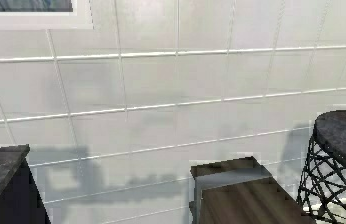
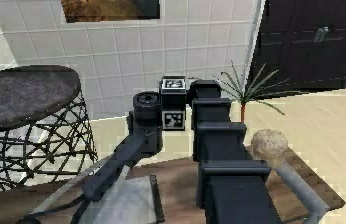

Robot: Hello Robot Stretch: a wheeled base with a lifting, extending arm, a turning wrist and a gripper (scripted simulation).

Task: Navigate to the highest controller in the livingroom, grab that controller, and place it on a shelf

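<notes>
A turn of the base could swing the hand [image 2: 101,183], whose grip and load cannot be told, into the wire stand [image 2: 31,100] at its ten o'clock, while the controller's place cannot be told either.

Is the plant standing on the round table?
No, the plant is over by the dark door, well apart from the round table.

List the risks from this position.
1. The claw hangs near the round wire-base table; turning the base might knock it.
2. A beige round thing sits on the wooden table right beside the arm; moving the arm could nudge it.
3. The tiled wall looks close ahead, so driving forward may hit the wooden table.
</notes>
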